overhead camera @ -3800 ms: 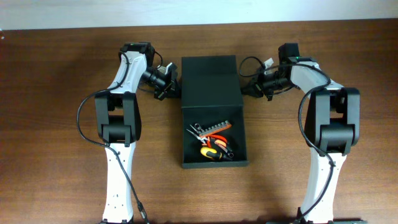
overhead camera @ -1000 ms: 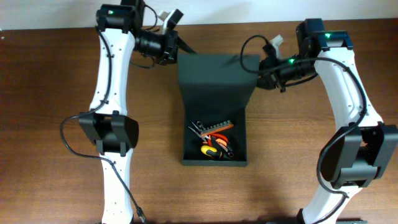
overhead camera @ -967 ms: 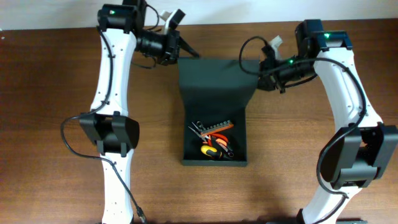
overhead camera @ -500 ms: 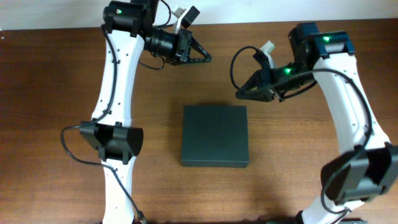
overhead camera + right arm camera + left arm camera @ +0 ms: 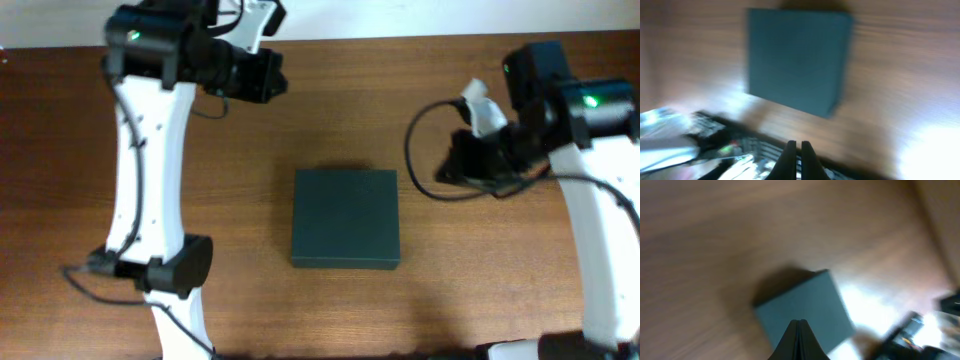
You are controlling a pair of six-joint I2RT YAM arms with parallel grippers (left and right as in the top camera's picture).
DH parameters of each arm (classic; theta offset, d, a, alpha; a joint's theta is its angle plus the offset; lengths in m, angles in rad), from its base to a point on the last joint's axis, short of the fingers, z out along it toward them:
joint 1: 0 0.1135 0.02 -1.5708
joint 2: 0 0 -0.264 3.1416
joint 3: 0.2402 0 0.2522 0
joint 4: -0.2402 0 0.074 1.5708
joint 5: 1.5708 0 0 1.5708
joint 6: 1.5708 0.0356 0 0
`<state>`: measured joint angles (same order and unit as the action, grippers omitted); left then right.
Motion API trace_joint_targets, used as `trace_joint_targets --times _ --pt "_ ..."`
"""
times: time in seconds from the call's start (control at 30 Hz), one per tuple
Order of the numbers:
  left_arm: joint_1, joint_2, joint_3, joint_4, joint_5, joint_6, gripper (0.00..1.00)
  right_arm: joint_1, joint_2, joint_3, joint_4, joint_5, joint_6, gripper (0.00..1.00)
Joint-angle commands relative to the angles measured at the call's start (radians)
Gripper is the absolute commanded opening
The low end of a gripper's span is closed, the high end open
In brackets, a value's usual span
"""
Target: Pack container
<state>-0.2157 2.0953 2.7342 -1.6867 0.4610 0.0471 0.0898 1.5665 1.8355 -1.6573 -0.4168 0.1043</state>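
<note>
A dark green-black container (image 5: 345, 218) sits in the middle of a brown wooden table (image 5: 70, 200), its flap lid down flat so that nothing inside shows. From overhead, the two white robot arms stand well clear of it on either side. The left arm (image 5: 145, 170) rises along the left of the table, and its dark wrist is near the far edge, above and to the left of the container. The right arm (image 5: 600, 230) reaches in from the right, its wrist level with the container's far edge, with a black cable (image 5: 415, 160) looping beside it. The left gripper (image 5: 799, 326) has its two black fingers pressed together with nothing between them; its blurred wrist view looks down on the closed container from a height. The right gripper (image 5: 796, 146) is likewise drawn closed and empty. Its own blurred wrist view shows the container's flat lid and one shaded side wall resting on the wood grain. Neither gripper touches the container.
</note>
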Motion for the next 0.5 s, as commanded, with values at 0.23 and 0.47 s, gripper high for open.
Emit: trace_joint_targets --times 0.23,0.47 --pt "0.006 -0.192 -0.164 -0.001 -0.335 -0.037 0.02 0.008 -0.168 0.013 -0.042 0.298 0.062 0.04" --pt "0.007 -0.378 -0.539 -0.001 -0.354 -0.039 0.02 0.008 -0.288 0.004 -0.042 0.298 0.062 0.08"
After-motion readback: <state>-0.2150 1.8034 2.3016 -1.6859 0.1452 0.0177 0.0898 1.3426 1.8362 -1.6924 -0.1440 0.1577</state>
